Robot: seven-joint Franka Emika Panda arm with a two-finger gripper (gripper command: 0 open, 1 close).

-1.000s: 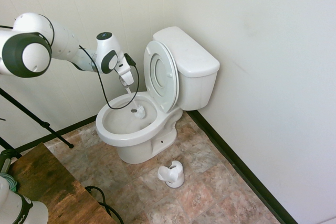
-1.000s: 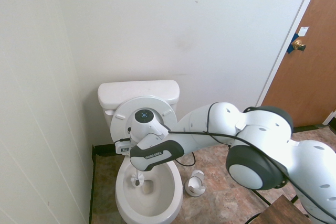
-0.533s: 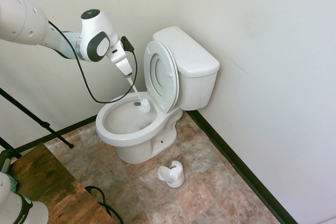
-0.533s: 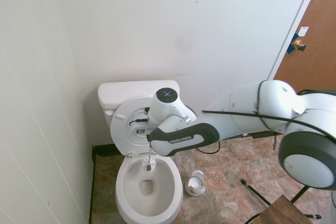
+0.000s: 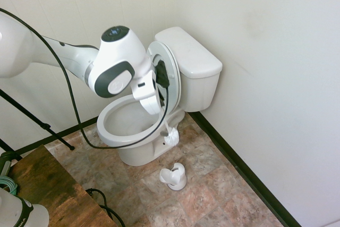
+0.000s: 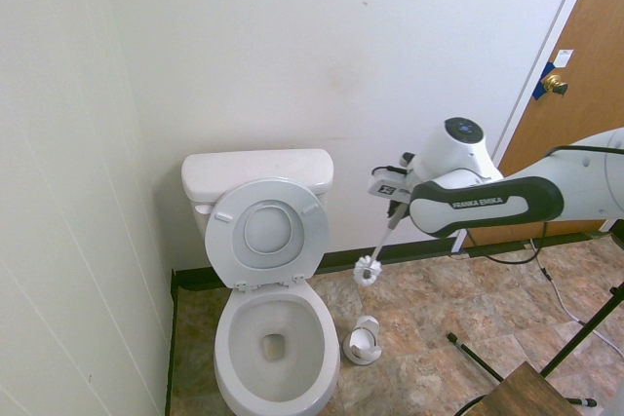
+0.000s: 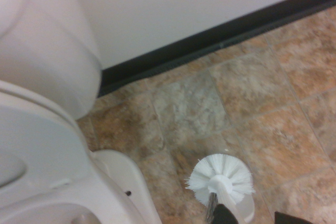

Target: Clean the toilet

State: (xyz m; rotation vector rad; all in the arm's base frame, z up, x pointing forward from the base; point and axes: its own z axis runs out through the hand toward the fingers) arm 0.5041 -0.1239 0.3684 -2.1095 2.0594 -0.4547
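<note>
Jaws: clamped on the white long-handled plastic brush (image 6: 368, 271)
Brush, second exterior view: beside the white glossy ceramic toilet (image 6: 277, 348), off the bowl
Wrist view only: bristles fanned out, partly covering the white plastic holder (image 7: 245, 209)

Toilet (image 6: 276, 343) wht; floor (image 6: 434, 314) mottled tan/gray tiles; door (image 6: 570, 124) brn.

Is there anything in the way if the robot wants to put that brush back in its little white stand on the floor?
Nothing visible stands between them: the toilet brush hangs over open floor beside the toilet, and the holder sits below it.
</note>
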